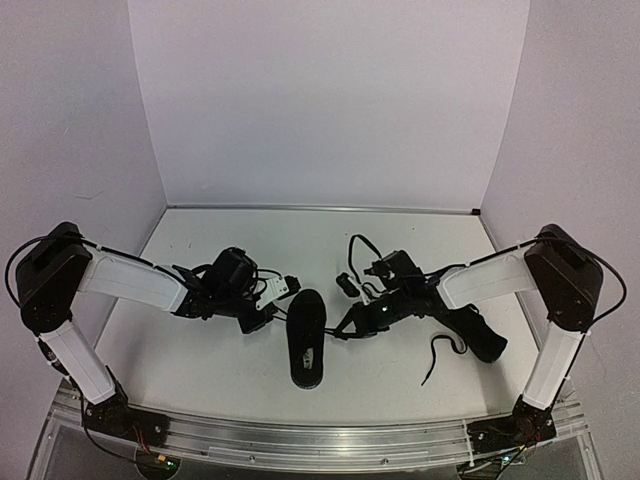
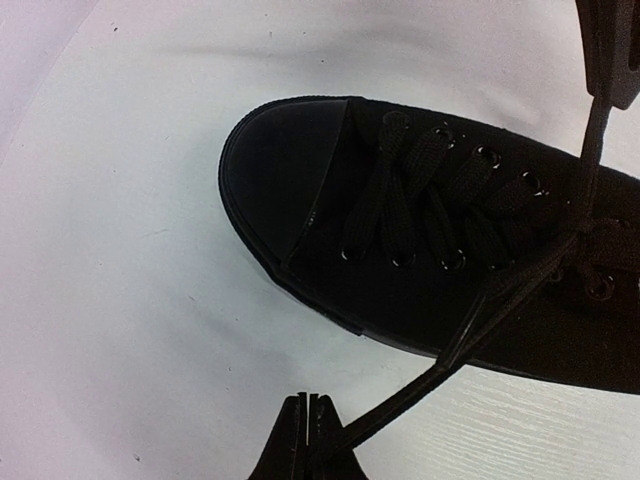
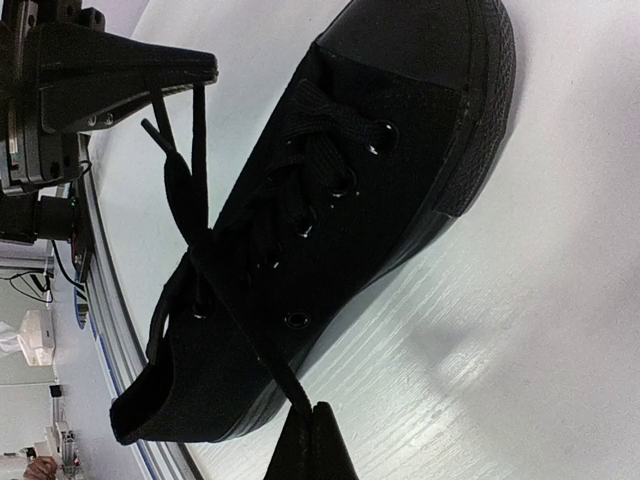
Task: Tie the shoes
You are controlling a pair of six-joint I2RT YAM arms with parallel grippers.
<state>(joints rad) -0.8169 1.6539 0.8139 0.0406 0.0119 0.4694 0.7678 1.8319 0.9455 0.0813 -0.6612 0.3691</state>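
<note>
Shoes: middle shoe (image 1: 307, 338) lay at the centre of the table (image 1: 200, 365), toe toward 12 o'clock; second shoe (image 1: 482, 338) at its 3 o'clock, under my right arm.
left gripper (image 2: 307, 432): fingers pinched fully together on the left lace (image 2: 400, 397), at the middle shoe's 9 o'clock.
right gripper (image 3: 312, 440): fingers pressed together on the right lace (image 3: 288, 388), at its 3 o'clock.

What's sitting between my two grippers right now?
A shoe lies between the left gripper and the right gripper, seen in the top view. Each gripper is shut on a lace running from it.
</note>
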